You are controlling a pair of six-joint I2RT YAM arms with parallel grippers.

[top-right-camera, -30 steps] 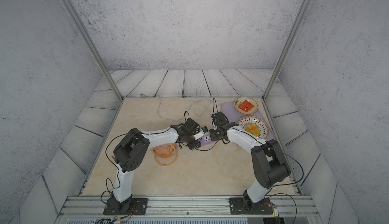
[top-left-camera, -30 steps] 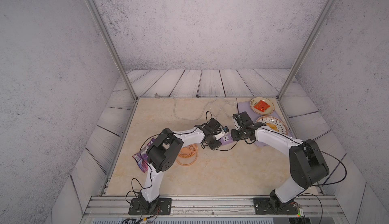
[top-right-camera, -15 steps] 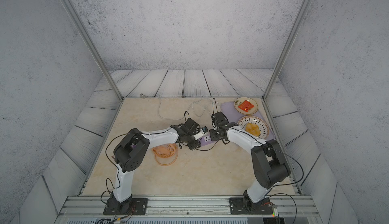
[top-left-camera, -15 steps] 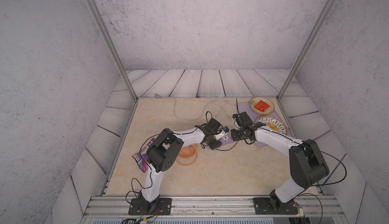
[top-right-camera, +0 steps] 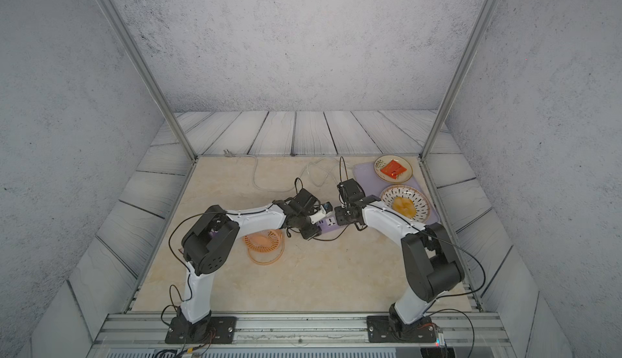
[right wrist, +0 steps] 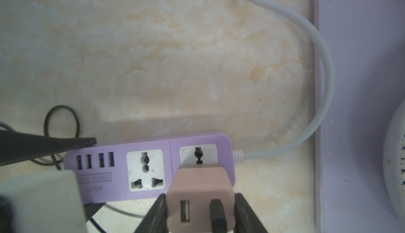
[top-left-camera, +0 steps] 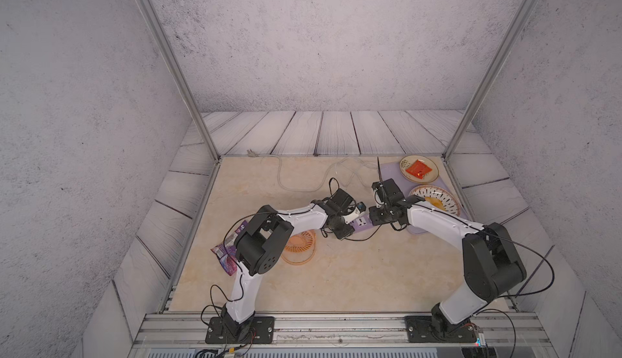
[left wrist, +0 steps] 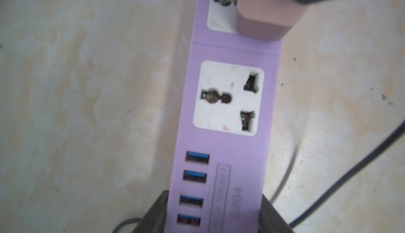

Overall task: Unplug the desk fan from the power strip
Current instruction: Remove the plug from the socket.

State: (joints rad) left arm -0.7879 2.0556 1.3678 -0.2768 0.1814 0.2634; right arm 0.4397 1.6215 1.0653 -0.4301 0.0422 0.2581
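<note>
The lavender power strip lies mid-table between my two grippers. My left gripper is shut on its USB end, one finger on each long side of the power strip. The pinkish plug cube stands on the socket nearest the cord; its prongs are hidden. My right gripper is shut on that cube's sides. A thin black cable leaves the cube. The orange desk fan lies flat under my left forearm.
The strip's whitish cord loops toward the back edge. A pale-purple tray at the back right holds a plate with a red packet and a slatted plate. A purple snack packet lies near the left edge.
</note>
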